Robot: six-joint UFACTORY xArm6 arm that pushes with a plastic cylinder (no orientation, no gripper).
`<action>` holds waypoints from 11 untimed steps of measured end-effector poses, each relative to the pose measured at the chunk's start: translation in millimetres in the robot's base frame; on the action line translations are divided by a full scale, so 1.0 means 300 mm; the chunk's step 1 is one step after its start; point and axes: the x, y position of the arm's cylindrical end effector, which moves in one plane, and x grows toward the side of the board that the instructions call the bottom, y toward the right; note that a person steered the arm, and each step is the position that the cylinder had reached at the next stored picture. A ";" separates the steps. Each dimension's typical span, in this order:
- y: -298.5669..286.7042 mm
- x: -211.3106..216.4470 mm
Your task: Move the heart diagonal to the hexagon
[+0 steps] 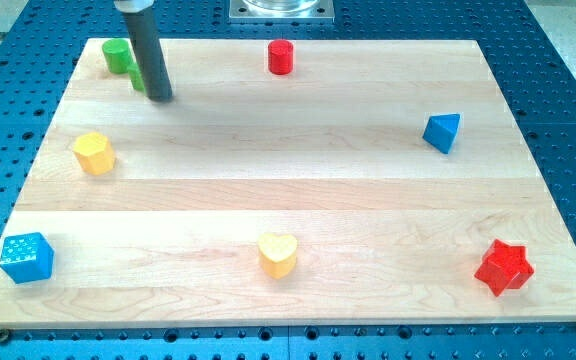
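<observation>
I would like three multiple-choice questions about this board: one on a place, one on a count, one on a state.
1. Where is the yellow heart?
A. near the view's bottom edge
B. top right corner
C. beside the red cylinder

2. How many blue blocks lie on the board?
A. one
B. two
C. three

3. My tip is
A. touching the heart
B. near the green blocks, far from the heart
C. against the red star

Answers: 1 A, it sits bottom centre. 2 B, a cube and a triangular block. 3 B, the rod stands top left.
</observation>
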 end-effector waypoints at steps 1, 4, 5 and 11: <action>-0.025 -0.117; 0.087 -0.118; 0.087 -0.097; 0.542 0.836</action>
